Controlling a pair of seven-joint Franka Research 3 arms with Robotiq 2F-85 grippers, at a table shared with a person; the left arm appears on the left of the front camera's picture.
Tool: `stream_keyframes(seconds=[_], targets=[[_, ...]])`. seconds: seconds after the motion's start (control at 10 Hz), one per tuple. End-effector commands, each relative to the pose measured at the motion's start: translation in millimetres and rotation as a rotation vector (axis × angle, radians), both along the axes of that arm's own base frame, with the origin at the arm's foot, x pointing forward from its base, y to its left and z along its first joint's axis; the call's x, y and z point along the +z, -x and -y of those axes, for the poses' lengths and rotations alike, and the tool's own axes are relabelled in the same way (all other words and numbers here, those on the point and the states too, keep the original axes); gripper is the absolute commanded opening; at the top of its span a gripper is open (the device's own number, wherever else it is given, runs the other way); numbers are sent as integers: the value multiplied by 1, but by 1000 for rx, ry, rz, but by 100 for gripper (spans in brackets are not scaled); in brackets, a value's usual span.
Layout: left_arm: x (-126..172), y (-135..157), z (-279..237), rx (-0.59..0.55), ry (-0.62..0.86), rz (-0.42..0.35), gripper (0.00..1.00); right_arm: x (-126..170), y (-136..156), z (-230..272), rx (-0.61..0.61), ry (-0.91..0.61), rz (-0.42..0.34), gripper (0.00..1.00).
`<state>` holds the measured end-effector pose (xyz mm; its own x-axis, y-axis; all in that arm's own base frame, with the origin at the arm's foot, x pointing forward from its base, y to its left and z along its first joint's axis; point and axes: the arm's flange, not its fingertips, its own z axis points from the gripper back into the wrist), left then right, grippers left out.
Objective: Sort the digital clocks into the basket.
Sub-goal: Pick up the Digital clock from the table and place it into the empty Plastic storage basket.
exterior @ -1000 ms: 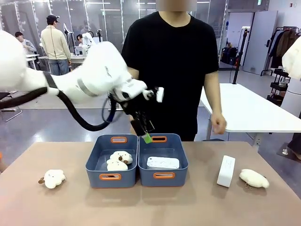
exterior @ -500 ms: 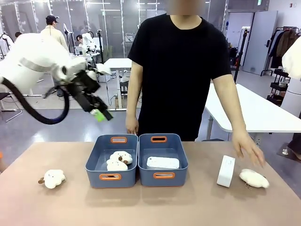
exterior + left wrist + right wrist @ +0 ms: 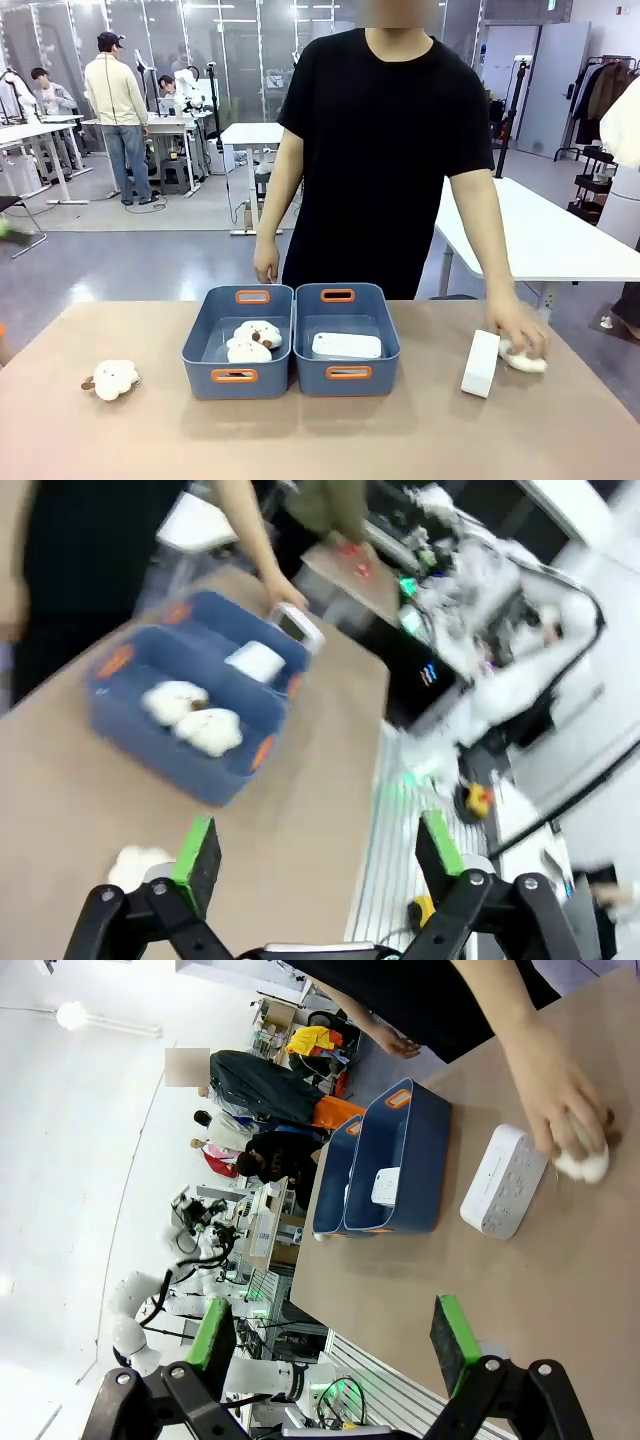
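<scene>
Now: one clock in the basket, one on the table

Two blue-grey bins sit side by side at the middle of the table (image 3: 320, 440), their long sides touching. The basket (image 3: 380, 378), on the right of the pair in the front view, holds the flat digital clock (image 3: 347, 346), which lies on the bin's floor with nothing else beside it. The neighbouring bin (image 3: 270, 380) holds two plush toys (image 3: 250, 342), pressed together.

The upright digital clock (image 3: 480, 363) stands on an edge on the bare tabletop, well to the right of the basket and apart from it. Just beside its far side, the person's hand (image 3: 520, 328) rests on a white plush toy (image 3: 528, 362), covering most of it. The person's other hand (image 3: 265, 268) hangs behind the far rim of the neighbouring bin. A lone plush toy (image 3: 112, 378) lies near the table's left side, well apart from the bins.

The left gripper (image 3: 318, 850) has its green-padded fingers spread wide with nothing between them. It hangs high over the table's end and looks down on both bins from a distance; its view is blurred. The right gripper (image 3: 332, 1338) is likewise spread wide and empty, held off the table's near edge, with the upright digital clock and the person's hand ahead of it and the basket farther along.
</scene>
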<state>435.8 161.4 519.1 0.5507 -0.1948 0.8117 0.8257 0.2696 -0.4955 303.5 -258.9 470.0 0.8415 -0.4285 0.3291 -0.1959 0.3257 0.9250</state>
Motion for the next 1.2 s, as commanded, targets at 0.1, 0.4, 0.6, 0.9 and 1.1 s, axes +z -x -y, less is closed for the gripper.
stream_keyframes(seconds=[0.1,0.4,0.6,0.9,1.1], targets=[[-47,75,-107,473,145,-37,100,1,-1,0,7,-5,11,100],[-68,87,-145,595,179,-78,100,1,-1,0,7,-5,11,100],[-74,111,-161,558,164,-89,100,1,-1,0,7,-5,11,100],[-74,111,-161,558,164,-89,100,1,-1,0,7,-5,11,100],[-74,111,-161,558,164,-89,100,1,-1,0,7,-5,11,100]])
